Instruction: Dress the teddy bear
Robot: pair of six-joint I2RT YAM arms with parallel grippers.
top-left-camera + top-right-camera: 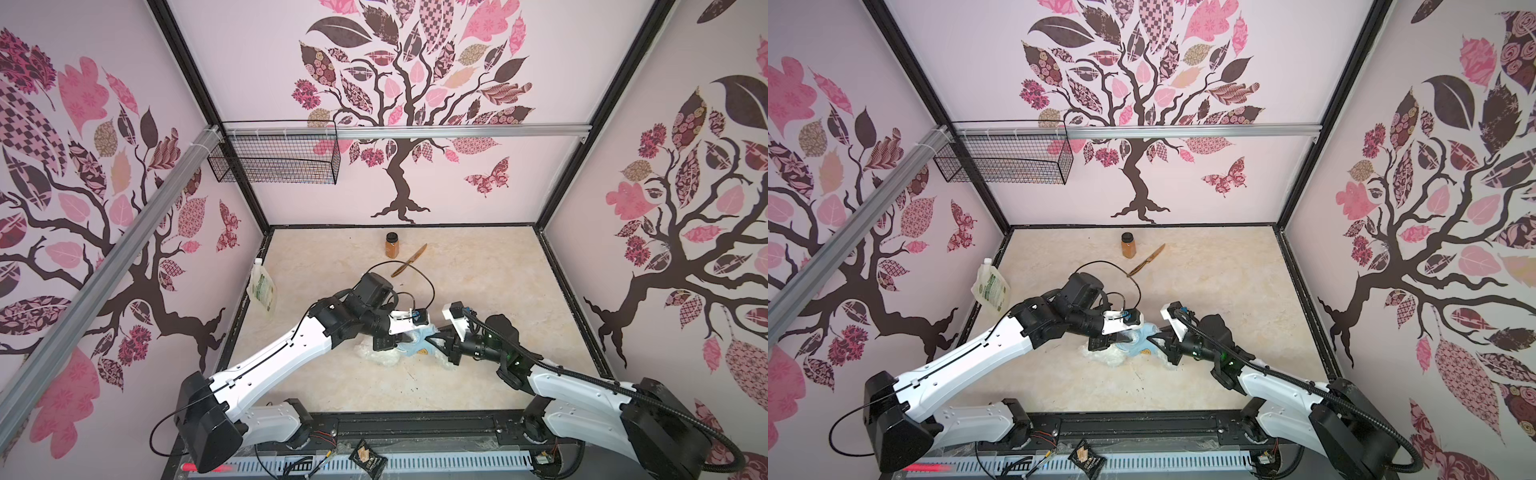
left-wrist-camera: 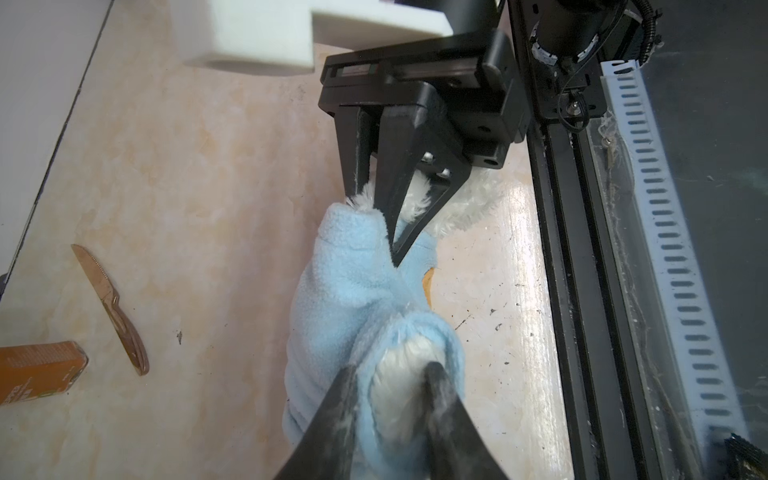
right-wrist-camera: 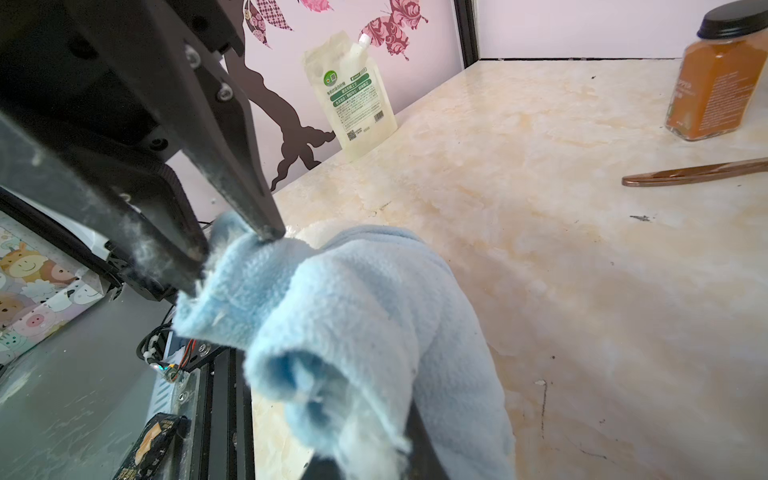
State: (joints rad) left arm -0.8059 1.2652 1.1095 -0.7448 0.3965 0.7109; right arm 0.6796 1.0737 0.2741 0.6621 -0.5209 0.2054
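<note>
While the teddy bear lies crosswise near the front edge of the table, its long axis running claw to claw, the right gripper is clamped on the light blue shirt and the left gripper straddles a fur-filled cuff, jaws apart, hold uncertain, with open marble behind.

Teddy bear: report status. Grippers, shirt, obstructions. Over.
Right gripper shut on light blue shirt. Left gripper at shirt opening, jaws parted around fur, grip unclear. Teddy bear on table, shirt partly on. Knife and jar at back, close together.
</note>
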